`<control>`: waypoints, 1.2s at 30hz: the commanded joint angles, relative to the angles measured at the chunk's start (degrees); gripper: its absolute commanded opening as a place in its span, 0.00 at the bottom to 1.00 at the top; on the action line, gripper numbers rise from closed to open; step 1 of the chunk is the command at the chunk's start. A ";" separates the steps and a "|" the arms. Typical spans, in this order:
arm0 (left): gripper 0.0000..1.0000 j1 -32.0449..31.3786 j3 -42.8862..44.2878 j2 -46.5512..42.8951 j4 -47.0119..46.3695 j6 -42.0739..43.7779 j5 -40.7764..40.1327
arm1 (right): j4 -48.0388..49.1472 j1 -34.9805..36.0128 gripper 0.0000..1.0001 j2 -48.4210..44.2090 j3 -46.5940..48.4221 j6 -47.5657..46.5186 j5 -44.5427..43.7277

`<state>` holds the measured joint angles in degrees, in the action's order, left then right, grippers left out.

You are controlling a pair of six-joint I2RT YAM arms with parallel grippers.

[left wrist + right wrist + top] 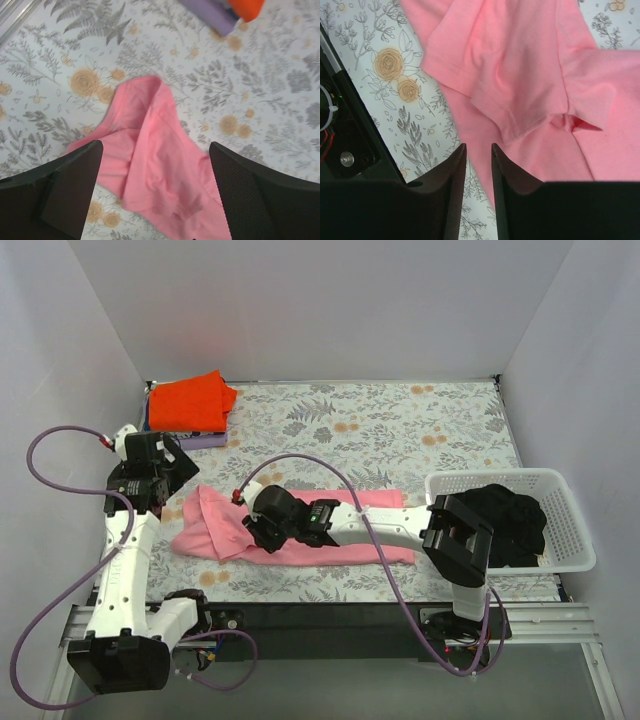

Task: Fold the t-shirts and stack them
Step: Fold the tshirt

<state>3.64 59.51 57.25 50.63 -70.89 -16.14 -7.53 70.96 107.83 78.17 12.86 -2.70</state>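
A light pink t-shirt point(205, 525) lies crumpled across the middle of the floral table. It also shows in the left wrist view point(160, 165) and the right wrist view point(520, 60). My left gripper point(180, 468) hovers over its left end, wide open and empty point(155, 146). My right gripper point(250, 530) reaches left over the shirt. Its fingers stand a narrow gap apart above the shirt's near edge, beside a sleeve hem, and hold nothing point(478, 146). A folded orange-red t-shirt point(190, 400) lies at the back left, and its corner shows in the left wrist view point(246, 6).
The orange-red shirt rests on a folded purple garment point(205, 441) point(210, 12). A white mesh basket point(570, 530) at the right edge holds black garments point(510, 520). White walls close in the table on three sides.
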 commanded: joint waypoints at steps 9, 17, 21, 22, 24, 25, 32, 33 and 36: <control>0.88 -2.85 -4.83 9.62 -16.77 -7.76 15.69 | -3.28 -11.35 0.38 -15.71 -11.89 2.69 -6.54; 0.90 -5.05 -12.30 19.73 -26.37 -12.08 24.14 | -2.58 -27.09 0.37 -15.90 -23.05 4.19 -4.16; 0.92 -4.61 -15.46 21.05 -28.66 -12.34 22.03 | -0.91 -31.05 0.37 -14.32 -26.92 4.98 -3.02; 0.93 -4.08 -16.17 21.40 -29.44 -12.51 22.03 | -0.65 -31.67 0.37 -13.88 -27.54 5.15 -2.67; 0.93 -3.81 -18.44 22.28 -30.93 -12.69 21.94 | -0.38 -33.25 0.36 -12.65 -29.03 5.33 -2.31; 0.93 -1.99 -19.16 22.55 -31.38 -12.95 21.25 | -0.29 -34.12 0.36 -12.30 -29.48 5.68 -2.22; 0.94 1.63 -23.03 20.44 -32.88 -12.34 18.61 | -0.29 -37.29 0.35 -12.29 -33.87 6.30 -2.49; 0.94 1.98 -23.20 20.01 -32.79 -12.25 17.47 | -0.38 -37.56 0.35 -12.99 -34.40 6.30 -2.75; 0.95 3.04 -23.03 18.95 -32.61 -11.38 15.11 | -0.64 -38.09 0.35 -14.48 -35.54 6.39 -3.54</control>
<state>5.34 37.34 77.76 17.47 -83.79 4.84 -2.02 34.28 92.31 46.24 19.62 -2.83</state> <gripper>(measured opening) 0.942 0.349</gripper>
